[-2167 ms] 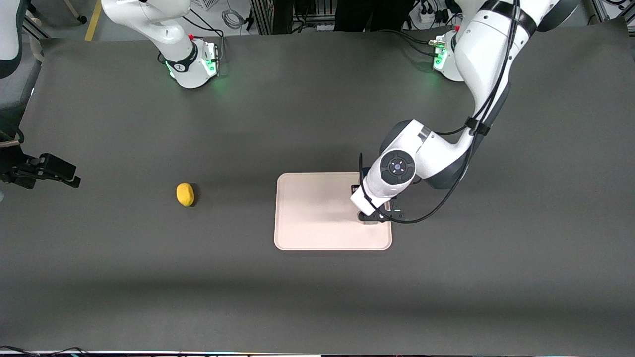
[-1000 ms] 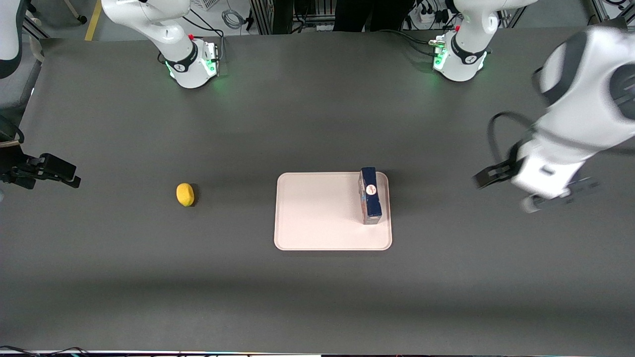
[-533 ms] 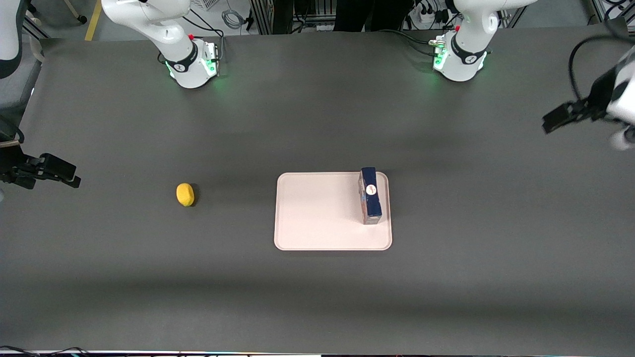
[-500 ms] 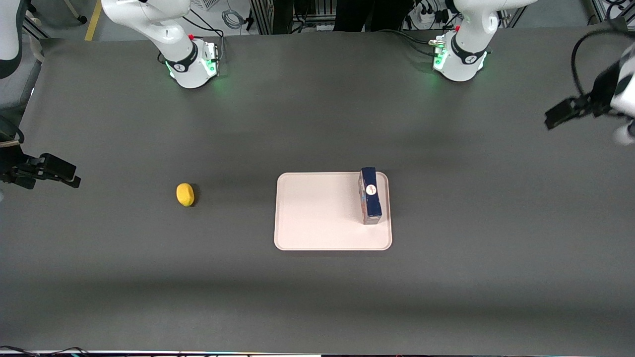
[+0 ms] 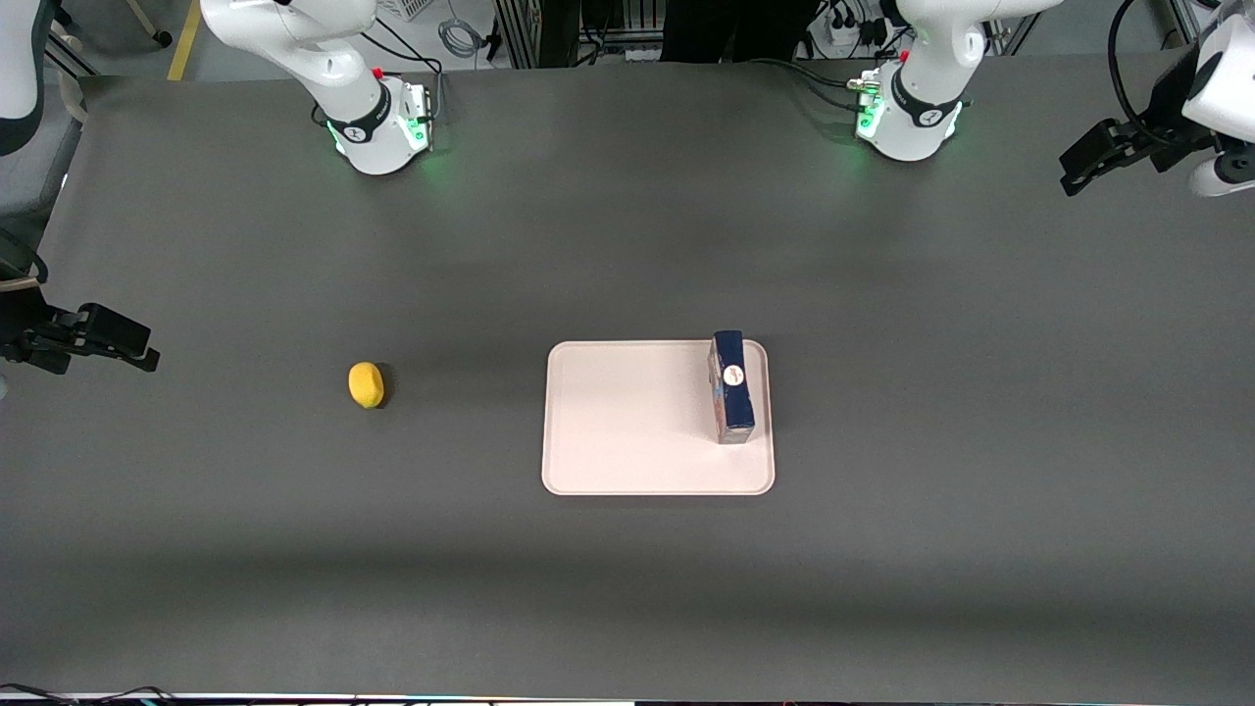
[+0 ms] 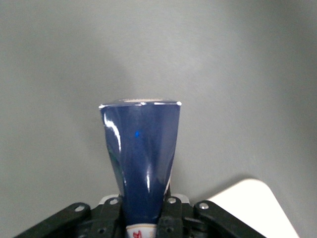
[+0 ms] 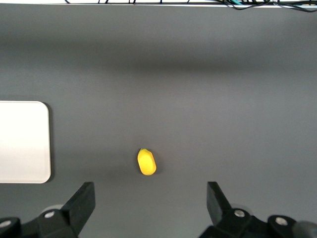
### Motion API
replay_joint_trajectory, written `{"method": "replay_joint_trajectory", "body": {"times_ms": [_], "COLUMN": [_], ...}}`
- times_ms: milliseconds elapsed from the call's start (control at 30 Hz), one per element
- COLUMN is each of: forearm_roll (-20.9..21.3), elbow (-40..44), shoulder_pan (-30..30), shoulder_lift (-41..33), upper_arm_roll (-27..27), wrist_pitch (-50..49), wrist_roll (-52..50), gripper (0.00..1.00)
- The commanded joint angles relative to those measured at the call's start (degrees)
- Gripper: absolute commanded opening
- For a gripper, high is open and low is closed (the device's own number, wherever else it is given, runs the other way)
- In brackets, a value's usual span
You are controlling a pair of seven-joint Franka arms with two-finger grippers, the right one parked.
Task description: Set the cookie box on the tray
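Cookie box [image 5: 733,386] is lying on the tray [image 5: 627,451], long side running near-to-far, tucked along the tray's edge toward the working arm's end. Its far end is sitting close against the rim at the far corner; round logo is facing up. All of it appears inside the rim, so the placement reads as done.

Left gripper [image 5: 1177,157] is hanging well apart from the tray, out at the working arm's end of the table [image 5: 627,588] and farther from the front camera than the box. Nothing shows beneath it in the front view.

Wrist view is giving a conflicting picture: a dark-blue carton [image 6: 141,163] close under the camera, a pale tray corner [image 6: 252,203] just beside it. That is not fitting with the arm's place in the front view, so I cannot tell the gripper's state or whether it has hold of anything.

Small yellow lemon-like lump [image 5: 366,384] is lying toward the parked arm's end, well apart from the tray and no part of the job.

Judgement: only parking the arm is left.
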Motion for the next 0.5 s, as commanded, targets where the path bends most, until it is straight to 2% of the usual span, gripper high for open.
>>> {"method": "replay_joint_trajectory", "body": {"times_ms": [0, 100, 267, 467], "forearm_roll": [-0.4, -0.4, -0.4, -0.4], "elbow": [-1.9, -1.7, -1.7, -1.6], "shoulder_pan": [-1.3, -1.5, -1.0, -1.2], "shoulder_lift": [-1.3, -1.1, -1.1, -0.5], "upper_arm_roll": [1.0, 1.0, 1.3, 1.8], "wrist_pitch": [2.0, 2.5, 2.0, 2.6], "wrist_roll": [0.8, 3.1, 13.3, 13.6], "gripper": [1.0, 1.0, 1.0, 1.0]}}
